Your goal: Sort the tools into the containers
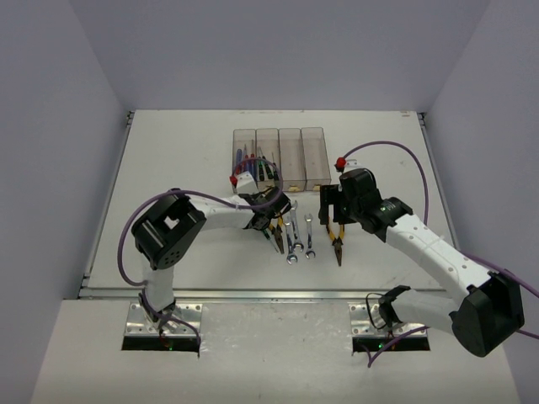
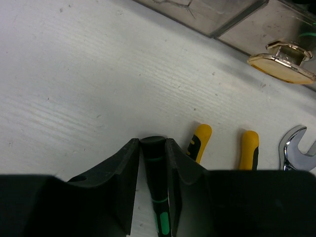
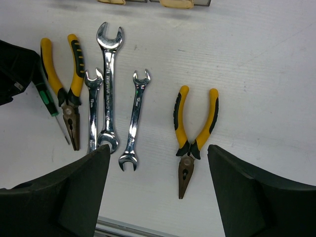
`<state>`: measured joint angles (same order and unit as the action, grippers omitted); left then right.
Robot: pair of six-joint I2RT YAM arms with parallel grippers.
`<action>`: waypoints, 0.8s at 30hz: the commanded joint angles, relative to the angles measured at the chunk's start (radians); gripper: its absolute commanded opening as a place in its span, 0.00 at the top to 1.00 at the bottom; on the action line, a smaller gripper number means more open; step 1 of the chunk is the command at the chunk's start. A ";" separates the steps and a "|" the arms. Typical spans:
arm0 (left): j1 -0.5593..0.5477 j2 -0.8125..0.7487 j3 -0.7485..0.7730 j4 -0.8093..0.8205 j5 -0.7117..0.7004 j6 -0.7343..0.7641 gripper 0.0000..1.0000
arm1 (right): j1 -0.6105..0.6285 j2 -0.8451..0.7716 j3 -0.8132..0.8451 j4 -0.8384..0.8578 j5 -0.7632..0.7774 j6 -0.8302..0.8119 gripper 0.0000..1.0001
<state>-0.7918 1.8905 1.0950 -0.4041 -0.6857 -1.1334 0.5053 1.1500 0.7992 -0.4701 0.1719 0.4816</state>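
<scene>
left gripper (image 2: 153, 148) jaws clamping slim black-green screwdriver (image 2: 157, 190), right gripper (image 3: 158, 158) jaws hanging apart over yellow-grip pliers (image 3: 186, 150), polished open-end wrenches (image 3: 109, 84) lying on grained white worktop (image 3: 266, 59), stampings unreadable

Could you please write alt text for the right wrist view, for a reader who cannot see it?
Yellow-and-black pliers lie on the white table between the open jaws of the right gripper. To their left are three silver open-end wrenches, a second pair of pliers and a thin green-and-black screwdriver.
</scene>
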 commanded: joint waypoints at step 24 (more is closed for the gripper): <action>0.230 0.032 0.517 0.201 0.324 0.860 1.00 | -0.110 -0.084 -0.048 0.043 0.010 0.026 0.20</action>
<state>-0.6415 1.8143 1.4732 -0.2450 -0.4557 -0.4572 0.4086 1.0959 0.7542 -0.4524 0.1825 0.4976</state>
